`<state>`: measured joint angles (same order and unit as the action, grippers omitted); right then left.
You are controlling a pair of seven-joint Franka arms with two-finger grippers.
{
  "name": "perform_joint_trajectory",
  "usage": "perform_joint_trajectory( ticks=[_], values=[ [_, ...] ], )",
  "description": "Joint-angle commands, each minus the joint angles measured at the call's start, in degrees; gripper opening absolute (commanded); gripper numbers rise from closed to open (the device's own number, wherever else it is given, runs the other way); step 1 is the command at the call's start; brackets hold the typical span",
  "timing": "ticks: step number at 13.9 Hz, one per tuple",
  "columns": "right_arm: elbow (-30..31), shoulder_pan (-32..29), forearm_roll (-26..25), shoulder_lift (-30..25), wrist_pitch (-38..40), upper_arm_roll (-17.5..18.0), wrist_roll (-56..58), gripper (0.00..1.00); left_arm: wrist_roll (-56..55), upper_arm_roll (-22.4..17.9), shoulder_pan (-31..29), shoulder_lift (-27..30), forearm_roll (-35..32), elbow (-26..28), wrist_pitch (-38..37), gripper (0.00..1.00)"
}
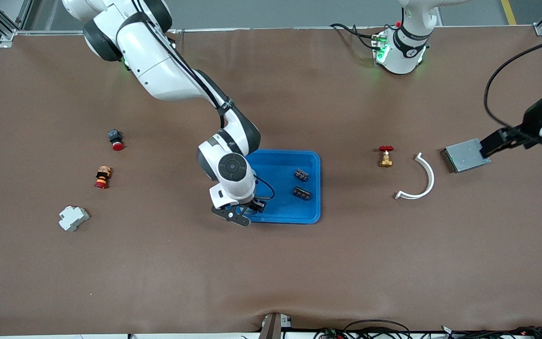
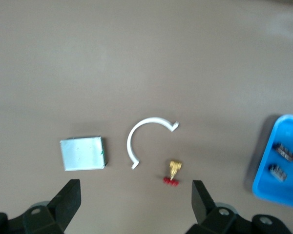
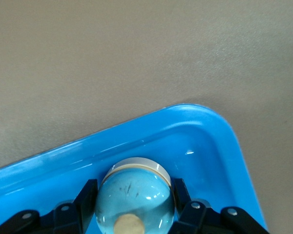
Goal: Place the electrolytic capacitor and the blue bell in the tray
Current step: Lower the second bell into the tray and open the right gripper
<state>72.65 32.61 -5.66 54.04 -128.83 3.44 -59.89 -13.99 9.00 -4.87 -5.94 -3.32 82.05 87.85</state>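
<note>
Bell [image 3: 135, 195] pinched by right tool [image 3: 135, 207] over tray [image 1: 311, 162].
It hangs inside the tray's 7 o'clock corner; left tool [image 2: 136, 200], spread, moves high over table, bare tabletop [image 1: 271, 273] around.

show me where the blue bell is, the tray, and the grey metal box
blue bell [image 3: 135, 197]: right wrist view, on its rounded dome, between the right gripper's fingers.
tray [image 1: 284, 160]: front view, on bare floor near its middle.
grey metal box [image 2: 83, 153]: left wrist view, on its flat top.

Even bright light; soft shadows; left wrist view perhaps blurred.
</note>
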Motion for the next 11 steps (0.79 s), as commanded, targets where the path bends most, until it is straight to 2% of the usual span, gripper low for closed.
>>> perform_joint_trajectory(
  ticks=[1, 2, 5, 9, 10, 11],
  values=[
    [5.0, -0.2, -1.5, -2.9, 0.0, -0.2, 1.8, 0.0, 4.3, -7.1, 3.6, 8.1, 3.4, 7.6, -1.1, 1.0],
    [5.0, 0.1, -1.5, -3.1, 0.0, -0.1, 1.9, 0.0, 4.7, -8.5, 4.8, 9.7, 3.4, 8.8, -1.9, 1.0],
    [5.4, 0.5, -1.4, -3.2, -0.3, 0.1, 1.3, 0.0, 4.8, -9.2, 5.3, 11.6, 3.1, 9.0, -3.8, 1.0],
    [5.6, 1.3, -1.4, -3.1, -0.5, 0.1, 1.2, 0.0, 5.0, -8.9, 5.0, 11.0, 3.3, 8.8, -3.7, 1.0],
    [5.5, 1.2, -1.4, -3.1, -0.4, 0.1, 1.2, 0.18, 5.0, -8.8, 5.0, 10.9, 3.3, 8.8, -3.6, 1.0],
    [5.5, 1.1, -1.4, -3.0, -0.5, 0.1, 1.2, 0.99, 5.0, -8.8, 5.1, 10.9, 3.3, 8.9, -3.6, 1.0]
  ],
)
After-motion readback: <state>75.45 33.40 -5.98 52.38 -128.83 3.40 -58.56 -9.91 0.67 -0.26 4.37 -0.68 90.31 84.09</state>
